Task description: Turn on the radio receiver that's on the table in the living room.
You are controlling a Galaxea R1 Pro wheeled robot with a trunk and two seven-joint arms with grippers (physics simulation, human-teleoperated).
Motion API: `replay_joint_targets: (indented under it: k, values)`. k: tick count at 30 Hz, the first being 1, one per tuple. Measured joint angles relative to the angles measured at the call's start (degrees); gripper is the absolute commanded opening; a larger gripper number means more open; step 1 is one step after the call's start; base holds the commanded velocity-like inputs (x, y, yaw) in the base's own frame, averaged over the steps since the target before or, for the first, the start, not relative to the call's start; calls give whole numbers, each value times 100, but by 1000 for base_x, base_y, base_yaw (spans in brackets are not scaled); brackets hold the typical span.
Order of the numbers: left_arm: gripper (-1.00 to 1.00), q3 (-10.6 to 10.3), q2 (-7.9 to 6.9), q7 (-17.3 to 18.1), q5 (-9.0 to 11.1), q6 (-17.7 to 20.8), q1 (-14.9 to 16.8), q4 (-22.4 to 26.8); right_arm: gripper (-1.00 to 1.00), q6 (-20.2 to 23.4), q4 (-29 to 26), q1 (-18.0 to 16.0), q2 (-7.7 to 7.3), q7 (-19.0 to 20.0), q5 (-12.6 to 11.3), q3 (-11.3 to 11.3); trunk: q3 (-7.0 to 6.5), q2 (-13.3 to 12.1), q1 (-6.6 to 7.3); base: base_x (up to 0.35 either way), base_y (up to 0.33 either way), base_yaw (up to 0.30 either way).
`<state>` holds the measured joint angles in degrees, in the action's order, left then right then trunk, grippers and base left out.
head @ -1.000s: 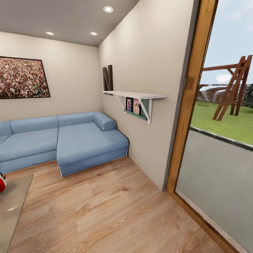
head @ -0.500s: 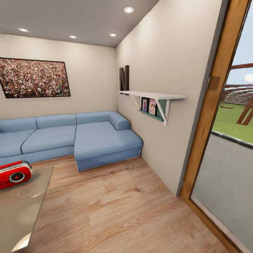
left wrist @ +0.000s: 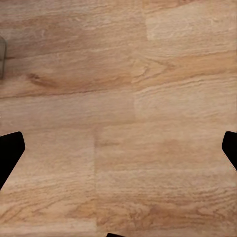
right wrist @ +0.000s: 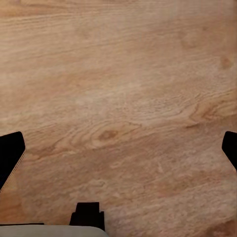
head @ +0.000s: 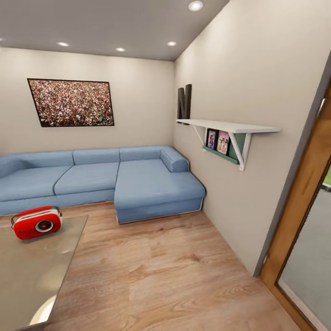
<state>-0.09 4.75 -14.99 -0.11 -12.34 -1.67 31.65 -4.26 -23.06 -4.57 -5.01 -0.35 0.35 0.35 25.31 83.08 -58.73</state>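
Both sets of jaws stand wide apart with nothing between them. Your left gripper shows two black fingertips at opposite edges of its wrist view, plank floor under them. Your right gripper looks the same, dark fingertips spread to the frame edges over bare wood, with a small dark part and a pale strip at the near edge; can't tell what those are.

Head view, left to right. Your coffee table sits at the lower left, grey glossy top, partly cut off by the frame. The radio receiver stands upright on the table's far end, near its far right corner, red with a white side band, round dark dial facing you, thin handle arched over the top. Behind it the blue sectional sofa runs along the back wall and turns forward into a chaise. A framed crowd picture hangs above the sofa. Wood floor fills the middle of the living room. On the right wall you have a white bracket shelf with a dark letter N on its far end and two small photo frames on a green ledge underneath. A wooden door frame with glass closes the far right. Recessed ceiling lights are on.
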Motion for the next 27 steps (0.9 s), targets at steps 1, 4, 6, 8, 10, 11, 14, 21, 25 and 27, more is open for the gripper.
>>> replay_joint_targets:
  k: [1,4,6,8,10,11,14,21,25,27]
  values:
    - [100,0,0,-1,1,1,0,0,100,0,1,0,0,0,0,0,0,0,0,317,-132,281]
    - [100,0,0,-3,1,3,0,-1,100,2,2,0,0,0,0,0,0,0,0,317,-133,265]
    - [100,0,0,-4,-1,3,0,-1,100,-1,3,0,0,0,0,0,0,0,0,318,-142,144]
    - [100,0,0,-4,1,3,0,-1,100,-3,2,0,0,0,0,0,0,0,0,318,-149,33]
    - [100,0,0,-7,1,3,0,-1,100,-4,1,0,0,0,0,0,0,0,0,318,-151,12]
    - [100,0,0,-8,1,3,0,-1,100,-4,0,0,0,0,0,0,0,0,0,318,-152,6]
    - [100,0,0,-12,-1,3,0,-1,100,-4,2,0,0,0,0,0,0,0,0,318,-157,2]
    - [100,0,-3,-13,2,3,0,1,100,-3,2,0,0,0,0,0,0,0,0,318,-159,0]
    - [100,0,-5,-13,3,3,0,0,100,-3,3,0,0,-1,0,0,0,0,0,319,-112,33]
    - [100,0,-7,-13,3,3,0,0,100,-2,1,0,0,-1,0,0,0,0,0,320,-89,151]
